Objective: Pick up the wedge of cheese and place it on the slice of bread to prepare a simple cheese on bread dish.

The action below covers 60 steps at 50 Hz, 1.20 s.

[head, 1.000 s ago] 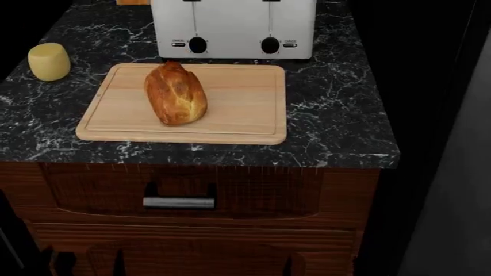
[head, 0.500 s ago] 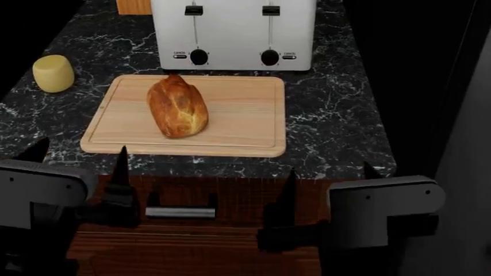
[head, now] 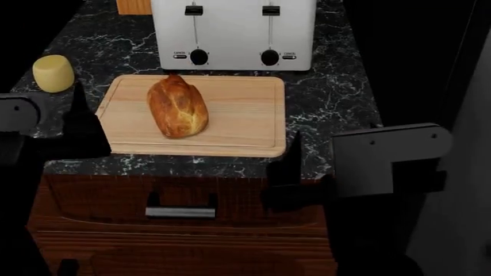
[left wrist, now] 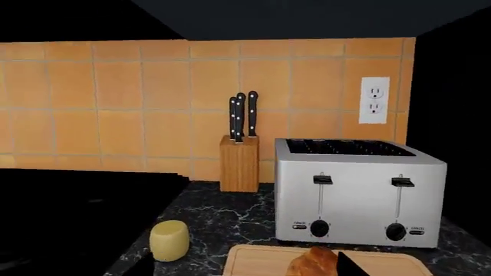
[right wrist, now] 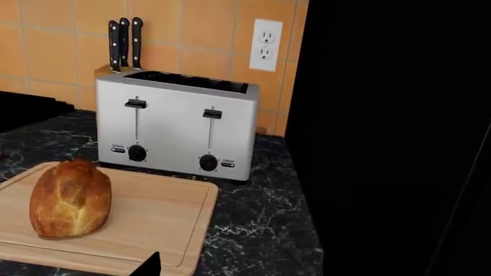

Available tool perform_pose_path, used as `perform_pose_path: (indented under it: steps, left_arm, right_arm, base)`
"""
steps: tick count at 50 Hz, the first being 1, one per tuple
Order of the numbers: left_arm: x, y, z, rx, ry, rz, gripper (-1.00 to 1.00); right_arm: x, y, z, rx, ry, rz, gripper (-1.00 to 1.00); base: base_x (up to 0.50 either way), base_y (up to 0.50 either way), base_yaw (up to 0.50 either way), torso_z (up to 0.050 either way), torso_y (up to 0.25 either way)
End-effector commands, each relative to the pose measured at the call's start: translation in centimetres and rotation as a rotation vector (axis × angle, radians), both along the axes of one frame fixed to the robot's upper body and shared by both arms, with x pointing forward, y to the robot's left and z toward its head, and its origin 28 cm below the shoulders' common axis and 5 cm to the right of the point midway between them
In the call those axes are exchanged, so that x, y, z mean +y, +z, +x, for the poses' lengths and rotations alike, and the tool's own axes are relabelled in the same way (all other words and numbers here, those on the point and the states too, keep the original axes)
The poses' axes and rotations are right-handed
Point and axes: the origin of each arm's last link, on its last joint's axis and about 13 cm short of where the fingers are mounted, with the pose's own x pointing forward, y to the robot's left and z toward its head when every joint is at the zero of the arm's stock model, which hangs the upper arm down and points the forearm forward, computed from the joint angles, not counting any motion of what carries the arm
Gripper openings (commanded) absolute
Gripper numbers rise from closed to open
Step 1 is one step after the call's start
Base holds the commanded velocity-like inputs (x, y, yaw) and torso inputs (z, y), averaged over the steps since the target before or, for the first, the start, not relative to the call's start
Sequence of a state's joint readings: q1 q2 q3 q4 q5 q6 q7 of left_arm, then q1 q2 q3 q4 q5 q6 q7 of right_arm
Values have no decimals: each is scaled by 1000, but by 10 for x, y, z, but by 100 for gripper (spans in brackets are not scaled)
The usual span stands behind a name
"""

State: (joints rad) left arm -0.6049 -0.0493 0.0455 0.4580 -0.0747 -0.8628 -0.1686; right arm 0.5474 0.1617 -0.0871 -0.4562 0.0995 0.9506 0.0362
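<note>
The wedge of cheese (head: 52, 73), a pale yellow stubby cylinder, stands on the black marble counter at the far left. It also shows in the left wrist view (left wrist: 169, 240). The slice of bread (head: 177, 106), a golden-brown loaf, lies on the left part of the wooden cutting board (head: 238, 115). My left gripper (left wrist: 245, 271) is open and empty. In the head view it hangs at the counter's front left, nearer to me than the cheese, with one finger (head: 79, 100) showing. My right gripper (head: 334, 133) is open and empty at the board's front right corner.
A silver toaster (head: 234, 31) stands right behind the board. A wooden knife block (left wrist: 239, 162) stands behind it against the tiled wall, with a wall outlet (left wrist: 373, 100) to the right. The counter's front edge has a drawer handle (head: 179, 213) below it.
Both arms rose into the head view from below and moved forward over the counter's front edge. The left went toward the cheese side. The cheese and the bread have not moved.
</note>
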Motion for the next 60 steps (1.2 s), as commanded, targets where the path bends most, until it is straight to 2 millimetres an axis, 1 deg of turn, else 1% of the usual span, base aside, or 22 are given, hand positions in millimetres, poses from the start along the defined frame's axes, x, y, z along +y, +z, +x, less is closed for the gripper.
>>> perform_pose_path:
  steps: [1, 2, 11, 22, 36, 45, 54, 60]
  left_arm:
    - [9, 4, -3, -76, 187, -58, 100]
    - [10, 3, -2, -78, 214, -46, 100]
    - [10, 1, -2, -87, 207, -57, 100]
    - [8, 2, -3, -86, 198, -44, 100]
    - [8, 3, -1, -89, 191, -42, 100]
    - [8, 3, -2, -95, 187, -39, 100]
    - [8, 3, -2, -98, 190, -37, 100]
    - [8, 2, -2, -98, 192, -31, 100]
  right_arm:
    - [3, -4, 6, 21, -15, -9, 100]
    - [3, -4, 6, 21, -15, -10, 100]
    - [7, -1, 9, 21, -9, -23, 100]
    - [6, -1, 7, 15, -7, -17, 100]
    - [6, -3, 5, 24, 8, -6, 100]
    - [7, -5, 7, 27, 20, 0, 100]
    - [7, -7, 7, 28, 26, 3, 100]
    - [7, -8, 8, 29, 31, 7, 100]
  base:
    - [0, 0, 0, 0, 0]
    - [0, 0, 0, 0, 0]
    - [0, 391, 0, 0, 0]
    - [0, 461, 0, 0, 0]
    - [15, 454, 0, 0, 0]
    - [112, 414, 0, 0, 0]
    - [147, 310, 0, 0, 0]
    - [154, 118, 0, 0, 0]
